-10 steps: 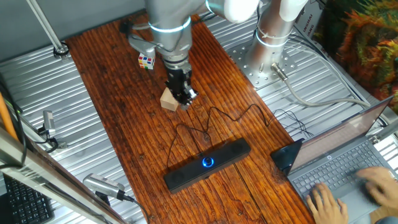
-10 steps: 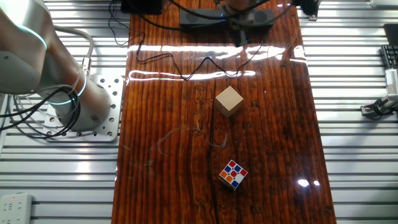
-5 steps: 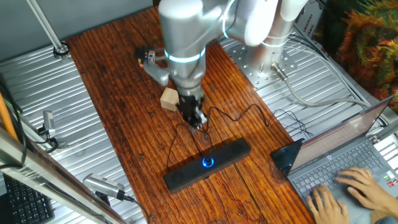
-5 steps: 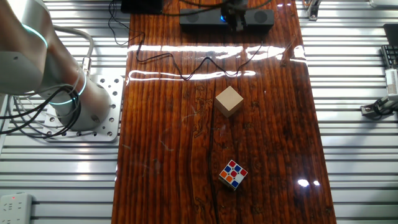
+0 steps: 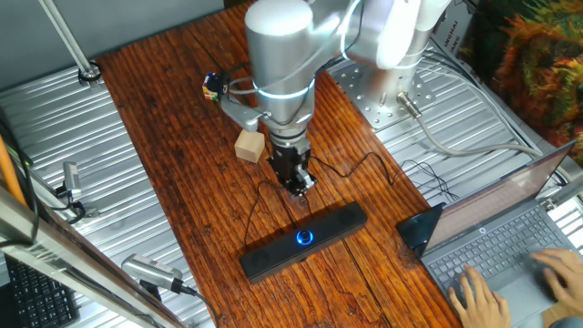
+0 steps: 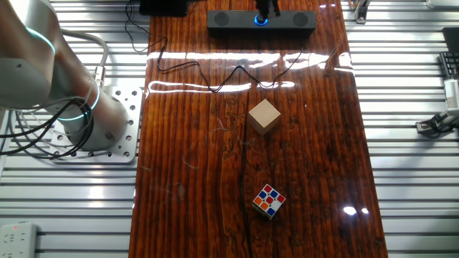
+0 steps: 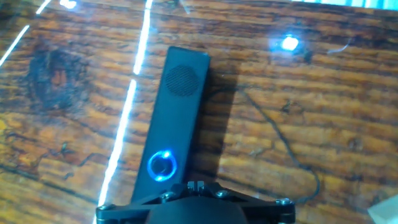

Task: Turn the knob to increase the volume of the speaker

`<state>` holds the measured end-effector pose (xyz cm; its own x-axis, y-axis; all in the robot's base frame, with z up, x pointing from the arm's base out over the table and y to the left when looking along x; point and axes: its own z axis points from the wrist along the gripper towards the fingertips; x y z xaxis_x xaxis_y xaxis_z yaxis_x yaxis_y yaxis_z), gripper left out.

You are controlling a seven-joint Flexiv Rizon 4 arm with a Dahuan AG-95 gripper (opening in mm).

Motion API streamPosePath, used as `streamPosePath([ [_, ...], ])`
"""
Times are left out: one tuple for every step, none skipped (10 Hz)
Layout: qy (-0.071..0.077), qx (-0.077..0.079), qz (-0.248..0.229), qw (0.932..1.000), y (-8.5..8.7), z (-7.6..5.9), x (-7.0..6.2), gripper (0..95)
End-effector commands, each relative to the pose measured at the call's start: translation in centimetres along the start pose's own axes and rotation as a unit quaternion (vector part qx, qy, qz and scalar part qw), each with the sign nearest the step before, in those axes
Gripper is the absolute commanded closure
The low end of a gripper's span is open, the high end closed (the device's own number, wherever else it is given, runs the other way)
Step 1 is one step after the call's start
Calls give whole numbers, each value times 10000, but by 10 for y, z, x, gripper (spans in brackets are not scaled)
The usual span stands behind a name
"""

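Grooved dark-wood tabletop (image 5: pixel 182 137) w/ ribbed metal either side. Speaker (image 5: pixel 303 240), long matte-black bar w/ squared ends; knob (image 5: pixel 303 239) glows blue at its centre. My pincer (image 5: pixel 299 182) hangs just behind speaker, apart; closed. Pale wood cube (image 5: pixel 249 146) farther back.

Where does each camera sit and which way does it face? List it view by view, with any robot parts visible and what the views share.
One fixed view: high, off a table corner, looking down at the long black speaker; silver arm and gripper show.
The other fixed view: overhead at the opposite end, above the wooden cube and colourful puzzle cube; arm base at left.
Hand view: on the hand, looking down at the speaker; only the black hand housing shows.
Shared: the blue-lit round knob.
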<state>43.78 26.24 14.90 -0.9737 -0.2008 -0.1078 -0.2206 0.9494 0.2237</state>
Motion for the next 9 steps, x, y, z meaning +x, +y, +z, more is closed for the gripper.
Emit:
streamPosePath([
  [-37,-8,9,10000,9,12,-2,950],
  [-37,-11,13,10000,10,12,-3,950],
  [-41,-10,17,10000,11,13,-2,950],
  [-46,-1,19,10000,12,14,-3,950],
  [-44,17,31,10000,15,16,-2,950],
  [-78,34,82,9999,23,22,-1,950],
  [-74,35,84,9999,25,24,-1,950],
  [-79,30,83,9999,26,25,-2,950],
  [-76,33,87,9999,27,25,-2,950],
])
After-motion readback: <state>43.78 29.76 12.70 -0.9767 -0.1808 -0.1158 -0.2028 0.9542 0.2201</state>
